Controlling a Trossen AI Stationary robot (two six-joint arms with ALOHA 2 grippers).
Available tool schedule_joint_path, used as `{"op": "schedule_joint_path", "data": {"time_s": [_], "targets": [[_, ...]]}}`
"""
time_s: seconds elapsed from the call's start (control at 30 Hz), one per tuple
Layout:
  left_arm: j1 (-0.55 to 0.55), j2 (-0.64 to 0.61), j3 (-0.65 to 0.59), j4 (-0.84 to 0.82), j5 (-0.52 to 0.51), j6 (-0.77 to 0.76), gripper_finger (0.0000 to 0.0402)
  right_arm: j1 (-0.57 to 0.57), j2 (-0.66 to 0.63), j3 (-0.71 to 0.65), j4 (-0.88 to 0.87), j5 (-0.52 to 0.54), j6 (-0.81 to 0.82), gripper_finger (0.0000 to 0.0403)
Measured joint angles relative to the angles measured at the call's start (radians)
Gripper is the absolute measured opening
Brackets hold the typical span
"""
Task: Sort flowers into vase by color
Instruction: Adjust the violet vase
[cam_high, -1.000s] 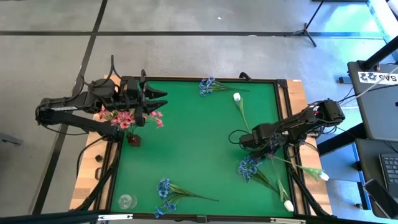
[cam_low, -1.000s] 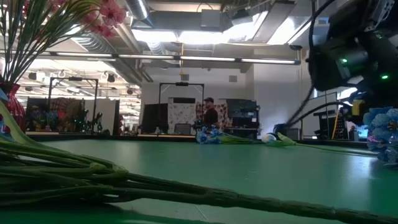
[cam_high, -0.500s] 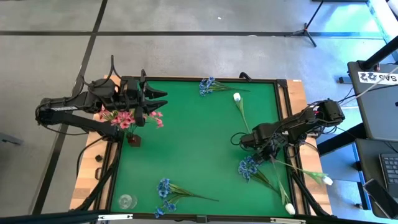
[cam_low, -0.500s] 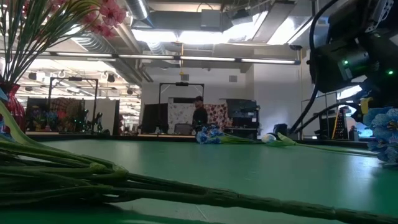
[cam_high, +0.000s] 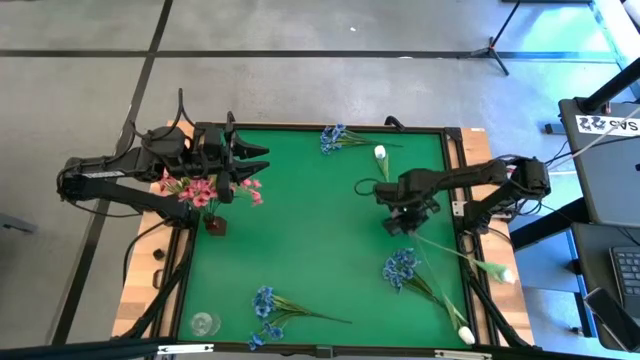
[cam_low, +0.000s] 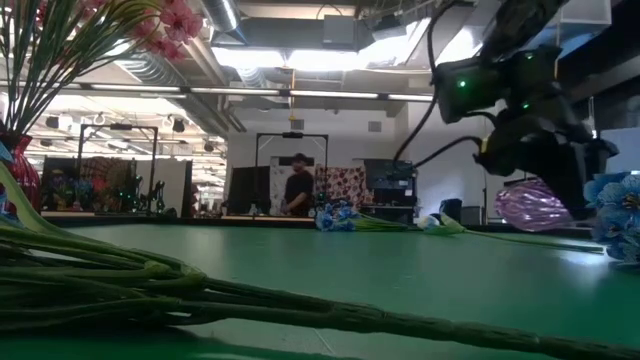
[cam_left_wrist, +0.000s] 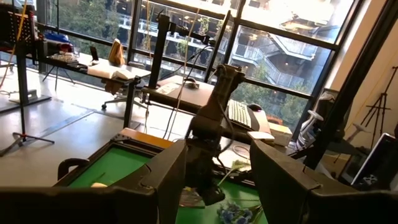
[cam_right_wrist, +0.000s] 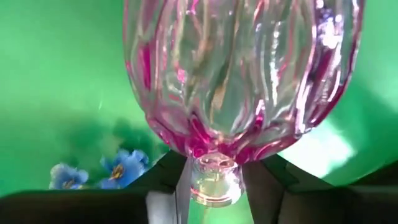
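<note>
At the near edge of the desk (cam_high: 300, 250) lies a bunch of blue flowers (cam_high: 265, 305), its green stems (cam_low: 150, 280) flat on the green top. A small clear glass (cam_high: 204, 323) stands beside it. Two white buds (cam_high: 463, 330) lie at the near right corner, by more blue flowers (cam_high: 400, 268).

Farther in, the right gripper (cam_high: 398, 215) hangs above the desk. Its jaws are closed on the neck of a pink see-through vase (cam_right_wrist: 242, 74).

On the left, pink flowers (cam_high: 200, 190) stand in a dark red vase (cam_high: 215, 225). The left gripper (cam_high: 250, 160) waits over them, jaws open and holding nothing.

At the far edge lie blue flowers (cam_high: 332, 138) and a white bud (cam_high: 380, 155). A person (cam_low: 297, 190) stands in the room behind.
</note>
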Motion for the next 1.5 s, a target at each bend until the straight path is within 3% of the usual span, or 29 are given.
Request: {"op": "schedule_joint_path", "data": {"time_s": [0.27,0.53,0.67,0.93,1.07,1.3,1.5], "targets": [[-0.028,0.000,0.000,0.000,0.000,-0.005,0.0174,-0.042,0.000,-0.018,0.078,0.050,-0.072,0.0128],[-0.027,0.000,0.000,0.002,0.000,-0.005,0.0174,-0.042,-0.006,-0.005,0.083,0.123,-0.108,0.0240],[-0.028,0.007,0.000,0.010,0.001,0.004,0.0174,-0.041,-0.049,0.059,0.039,0.168,-0.115,0.0276],[-0.056,0.061,0.000,0.066,0.038,-0.003,0.0174,-0.017,-0.212,0.146,-0.084,0.202,-0.016,0.0281],[-0.060,0.091,0.000,0.072,0.038,-0.007,0.0174,0.084,-0.316,0.121,-0.078,0.296,0.159,0.0280],[-0.051,0.120,0.000,0.126,0.039,-0.006,0.0174,0.420,-0.352,0.028,0.012,0.649,0.235,0.0280],[-0.043,0.119,0.000,0.154,0.038,-0.003,0.0174,0.710,-0.348,-0.157,0.107,0.942,0.513,0.0280]]}}
